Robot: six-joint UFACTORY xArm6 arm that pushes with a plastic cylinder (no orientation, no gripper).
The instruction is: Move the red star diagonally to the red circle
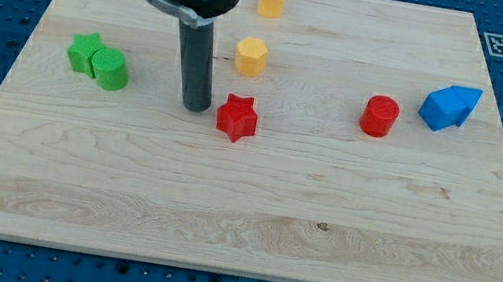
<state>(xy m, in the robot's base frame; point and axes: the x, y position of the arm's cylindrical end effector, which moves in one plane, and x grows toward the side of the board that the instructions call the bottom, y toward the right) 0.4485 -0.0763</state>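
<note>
Camera view is showing my tip (pixel 196 107) resting just left of the one red star (pixel 236 118); one red circle (pixel 379 117) is sitting well apart rightward. I am carrying no claw. The tabletop (pixel 237 230) is holding two yellow, two green, two blue blocks.

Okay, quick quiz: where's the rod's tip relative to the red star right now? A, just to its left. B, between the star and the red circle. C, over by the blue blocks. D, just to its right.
A: my tip stands just to the view's left of the red star, on the side away from the red circle.
</note>
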